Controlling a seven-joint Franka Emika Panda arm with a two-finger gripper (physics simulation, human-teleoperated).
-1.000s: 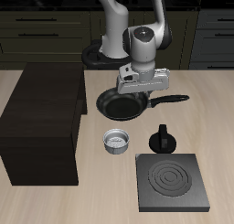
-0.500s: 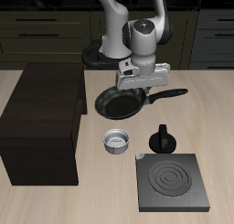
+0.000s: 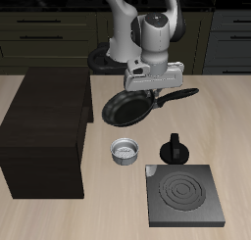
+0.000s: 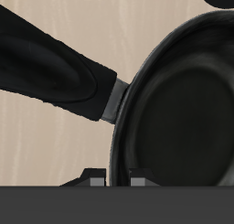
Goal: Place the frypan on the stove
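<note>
Frypan (image 3: 127,109) x1, stove (image 3: 183,195) x1, plus 1 small silver bowl (image 3: 125,150), 1 black stove knob, 1 big dark brown box (image 3: 44,131) on the table (image 3: 230,117). Arm reaching down from table's back edge, gripper (image 3: 153,87) pointing down, clamped on frypan by handle root, pan tilted just above mid-table. Stove flat near front edge, well apart from pan.

black frypan (image 3: 127,108), dark grey stove (image 3: 184,195) with dark grey rings, light wood-grain table (image 3: 225,117), silver-grey bowl (image 3: 125,151)
</note>
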